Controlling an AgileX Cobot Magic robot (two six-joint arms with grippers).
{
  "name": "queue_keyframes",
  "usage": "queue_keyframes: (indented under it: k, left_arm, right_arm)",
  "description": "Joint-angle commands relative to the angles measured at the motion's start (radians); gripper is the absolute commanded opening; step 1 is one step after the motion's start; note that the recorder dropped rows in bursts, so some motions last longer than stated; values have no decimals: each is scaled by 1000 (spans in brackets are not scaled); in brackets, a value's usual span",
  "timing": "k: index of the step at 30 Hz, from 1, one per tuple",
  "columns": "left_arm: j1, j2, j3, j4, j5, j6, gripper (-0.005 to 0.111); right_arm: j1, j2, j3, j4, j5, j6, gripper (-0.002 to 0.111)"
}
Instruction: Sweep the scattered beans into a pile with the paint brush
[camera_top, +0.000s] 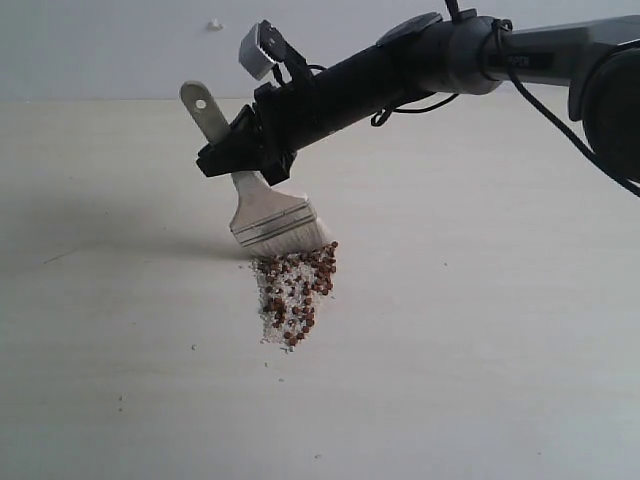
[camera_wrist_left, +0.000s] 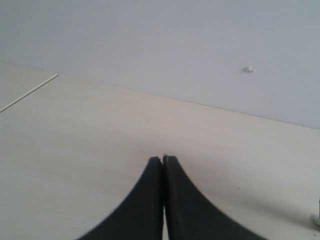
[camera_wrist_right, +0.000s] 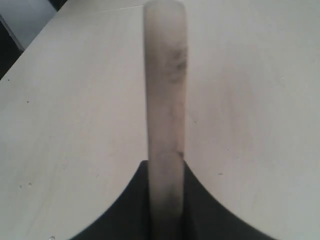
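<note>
Cream-bristled paint brush (camera_top: 270, 215) touching red-brown pile (camera_top: 297, 290) | right claw (camera_wrist_right: 164, 164) clamps its handle (camera_top: 205, 108) | left claw (camera_wrist_left: 163, 159) closed

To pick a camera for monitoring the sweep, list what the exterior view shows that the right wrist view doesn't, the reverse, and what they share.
Only exterior: the paint brush's bristles and ferrule, resting at the edge of the pile of beans and white grains.
Only right wrist: dark smudges on the handle, seen close up.
Both: the right hand shut on the wooden handle, and the pale table.
</note>
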Motion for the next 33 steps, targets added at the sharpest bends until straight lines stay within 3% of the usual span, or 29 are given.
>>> queue_keyframes:
  k: [1,6,11,16,24,33]
  left_arm:
    - [1,-3,2,-7,-4,2,0]
    - [1,-3,2,-7,-4,2,0]
    - [1,-3,2,-7,-4,2,0]
    - [1,-3,2,-7,-4,2,0]
    - [1,-3,2,-7,-4,2,0]
    - [1,-3,2,-7,-4,2,0]
  right_arm:
    - [-3,-33,-5,37,13,-34,0]
    - [-3,-91,-5,58,-116,-51,0]
    - [10,-166,28,-63,-285,94,0]
    - [71,-294,214,-204,-673,209,0]
    - [183,-404,578,-127,-1429,236,0]
    - [257,-402,771,-496,-1732,969,0]
